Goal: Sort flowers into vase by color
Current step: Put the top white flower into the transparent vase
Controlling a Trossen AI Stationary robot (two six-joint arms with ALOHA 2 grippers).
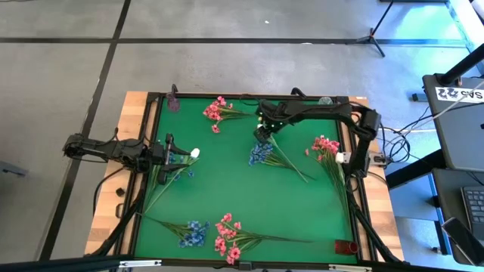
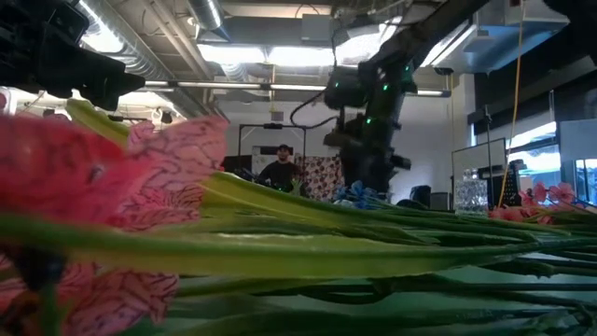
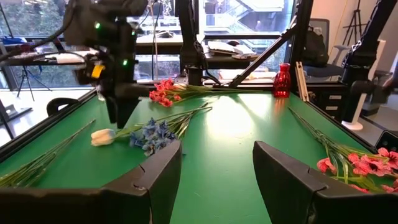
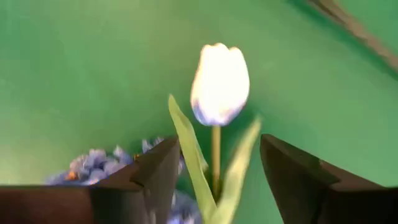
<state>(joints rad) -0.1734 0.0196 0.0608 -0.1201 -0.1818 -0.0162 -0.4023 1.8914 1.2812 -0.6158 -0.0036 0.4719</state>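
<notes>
A white tulip bud (image 4: 219, 84) lies on the green table (image 1: 227, 189), its thin stem (image 4: 215, 162) running back between the fingers of my right gripper (image 4: 219, 142). That gripper (image 1: 262, 136) points steeply down at it, open, one finger on either side of the stem without touching. Blue blooms (image 4: 93, 165) lie right beside it (image 1: 261, 155). My left gripper (image 3: 217, 149) waits open and level at the table's left edge (image 1: 170, 151), with another white bud (image 1: 194, 153) and blue blooms (image 1: 181, 160) just in front of it.
Pink sprays lie at the far middle (image 1: 215, 112), the right (image 1: 325, 145) and the near edge (image 1: 227, 238), beside a blue spray (image 1: 195, 233). A purple vase (image 1: 173, 100), a clear vase (image 1: 325, 100) and a red vase (image 1: 345, 246) stand at corners. A person (image 2: 280, 168) sits beyond the table.
</notes>
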